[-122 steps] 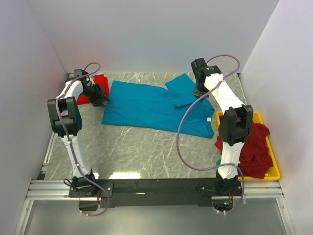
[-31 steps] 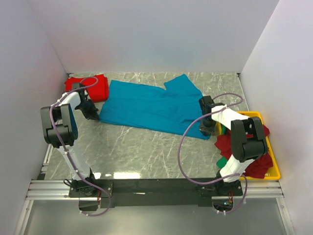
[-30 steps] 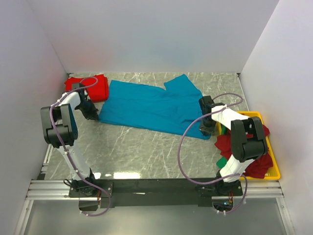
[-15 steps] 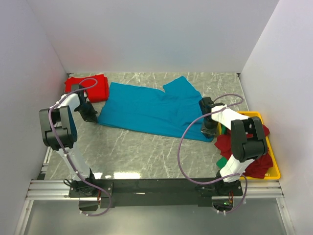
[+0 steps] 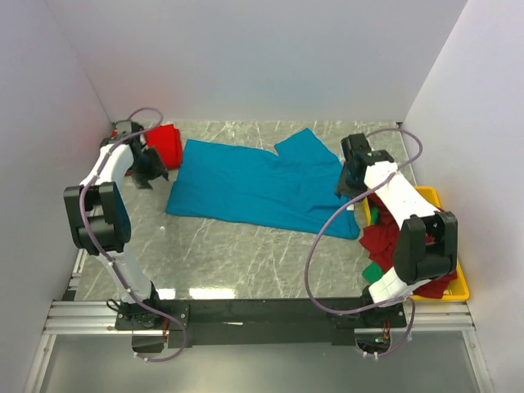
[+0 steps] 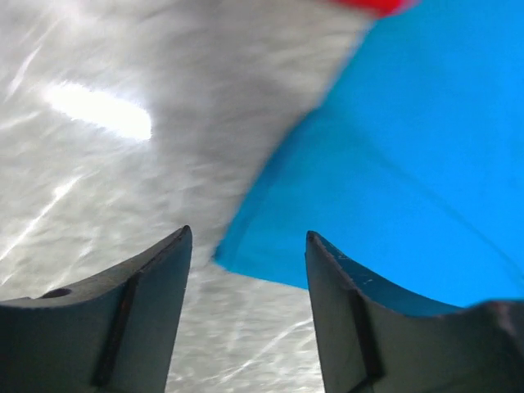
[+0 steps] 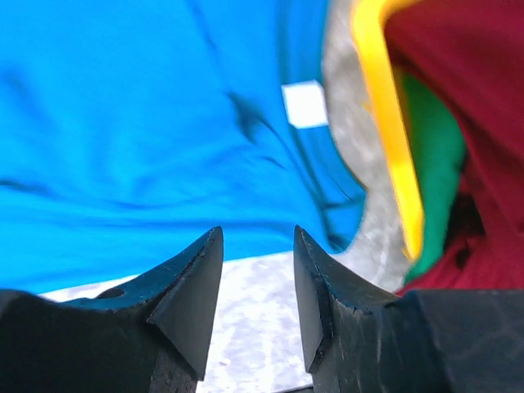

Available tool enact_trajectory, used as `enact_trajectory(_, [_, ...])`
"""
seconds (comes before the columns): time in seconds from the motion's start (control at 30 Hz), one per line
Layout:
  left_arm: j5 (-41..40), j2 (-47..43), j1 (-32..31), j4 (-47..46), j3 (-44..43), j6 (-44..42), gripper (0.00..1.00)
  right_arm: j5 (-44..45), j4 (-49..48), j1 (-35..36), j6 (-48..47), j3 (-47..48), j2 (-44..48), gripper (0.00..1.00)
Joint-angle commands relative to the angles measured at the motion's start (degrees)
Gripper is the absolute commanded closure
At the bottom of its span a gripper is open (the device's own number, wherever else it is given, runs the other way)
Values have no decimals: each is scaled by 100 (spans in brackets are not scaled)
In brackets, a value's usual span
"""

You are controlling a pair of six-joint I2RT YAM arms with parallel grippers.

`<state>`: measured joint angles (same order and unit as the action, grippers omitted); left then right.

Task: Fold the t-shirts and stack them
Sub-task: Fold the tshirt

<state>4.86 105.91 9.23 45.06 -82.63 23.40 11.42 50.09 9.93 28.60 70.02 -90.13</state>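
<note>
Lying lengthwise left to right on the grey marble table (image 5: 246, 254), the teal-blue cotton t-shirt (image 5: 262, 184) puts a near corner just ahead of each spread, empty tool: left gripper (image 6: 246, 241) and right gripper (image 7: 258, 233), seemingly equally close. A bright red t-shirt (image 5: 166, 141) lies beyond.

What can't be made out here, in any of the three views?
1. Red t-shirt: in the top view the left arm covers its left part. The left wrist view cuts it to a sliver at the top edge.
2. T-shirt pile in the yellow tray: in the top view the right arm hides part of it, so the count is unclear.
3. White tag on the teal t-shirt: blurred in the right wrist view, unreadable.
</note>
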Motion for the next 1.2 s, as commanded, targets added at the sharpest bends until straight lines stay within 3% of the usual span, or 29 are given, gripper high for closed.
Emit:
enact_trajectory(0.0, [40, -62, -483, -41, -612, 42, 36, -341, -86, 52, -240, 520, 48, 53])
enact_trajectory(0.17, [1198, 430, -844, -427, -842, 296, 35, -764, -533, 219, -276, 846, -478, 53])
enact_trajectory(0.4, [2018, 1028, -888, -1051, -772, 429, 34, -1458, -1342, 536, -109, 610, -1068, 55])
enact_trajectory(0.9, [1474, 1345, -897, -1061, -34, 209, 33, -1502, -1818, 677, 84, -164, -1903, 57])
enact_trajectory(1.17, [1087, 871, -897, -780, 704, 253, 32, -1537, -1643, 773, 190, -849, -1597, 59])
